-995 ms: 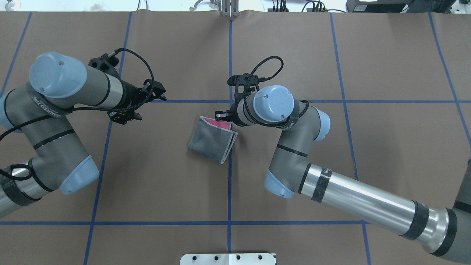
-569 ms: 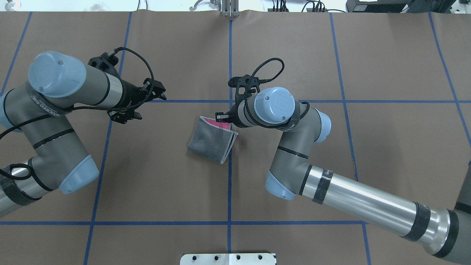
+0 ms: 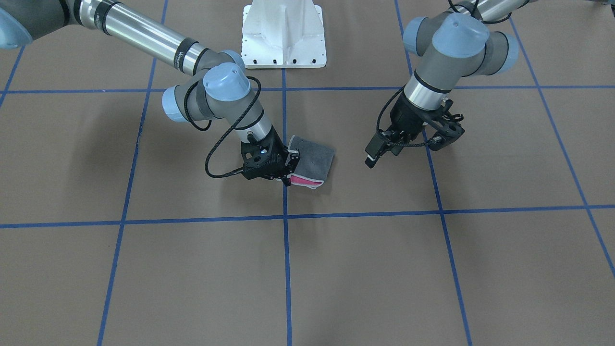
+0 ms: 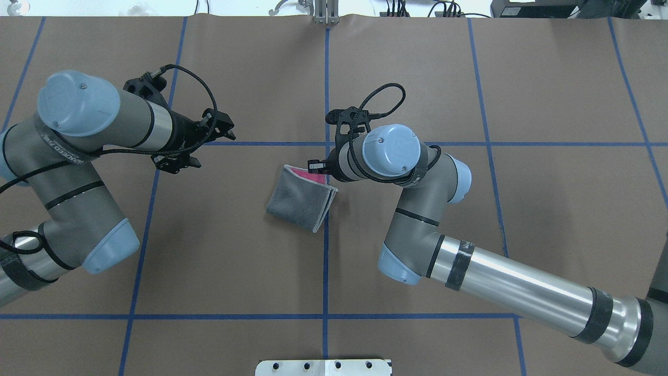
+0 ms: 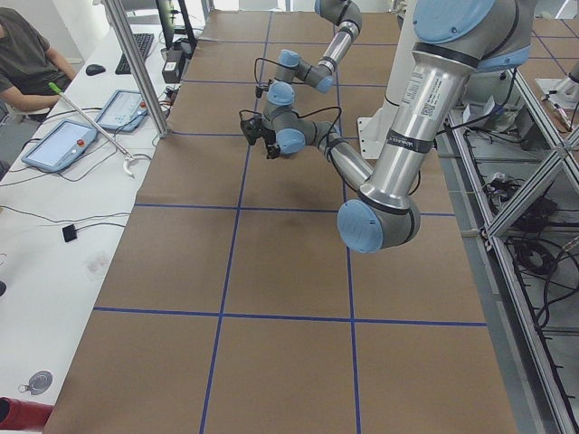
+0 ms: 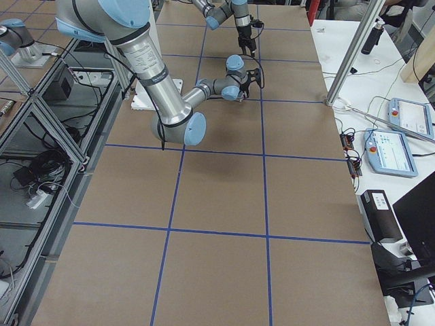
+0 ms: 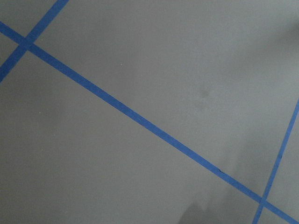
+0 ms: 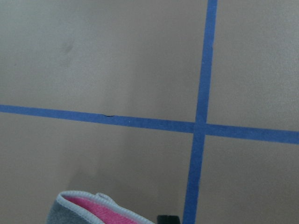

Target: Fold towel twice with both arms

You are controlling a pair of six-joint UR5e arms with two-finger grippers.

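Our right end effector point(image 3: 289, 167), jaws now shut, sits just beside the towel point(image 3: 314, 162) and has edged slightly away from it over the last second. The towel hasn't moved and lies quartered, grey outward, on the bench point(image 3: 192, 269). Our left end effector point(image 4: 202, 144) hangs wide open, well apart. We judge both folds done.

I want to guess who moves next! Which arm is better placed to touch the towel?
Probably the right. The right gripper sits at a corner of the folded towel, while the left gripper hangs off to one side, apart from it.
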